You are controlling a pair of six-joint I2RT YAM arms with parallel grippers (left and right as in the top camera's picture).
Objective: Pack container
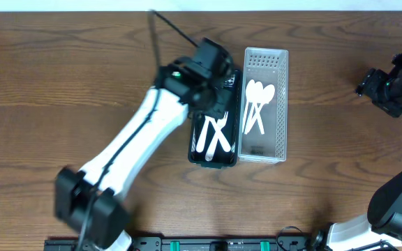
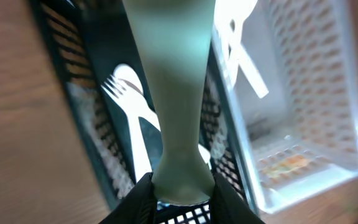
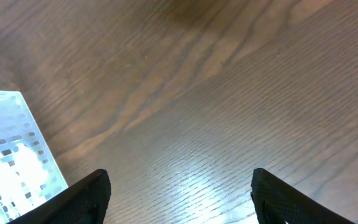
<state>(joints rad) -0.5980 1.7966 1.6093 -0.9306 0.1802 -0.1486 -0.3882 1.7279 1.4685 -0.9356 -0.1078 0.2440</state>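
Note:
A black mesh basket (image 1: pixel 215 162) sits mid-table with several white plastic utensils in it, a fork and a spoon among them. Beside it on the right is a white mesh basket (image 1: pixel 282 104) holding white spoons (image 1: pixel 257 97). My left gripper (image 1: pixel 211 63) is above the far end of the black basket. In the left wrist view it (image 2: pixel 182 186) is shut on the end of a pale plastic utensil (image 2: pixel 173 93) that points over the black basket (image 2: pixel 73 74), where a fork (image 2: pixel 132 118) lies. I cannot tell the held utensil's type. My right gripper (image 1: pixel 382 87) is open and empty at the far right.
The right wrist view shows bare wood between the open fingers (image 3: pixel 179 199) and a corner of the white basket (image 3: pixel 11 155) at the left edge. The white basket (image 2: pixel 309 93) also shows in the left wrist view. Both arm bases stand at the table's front edge.

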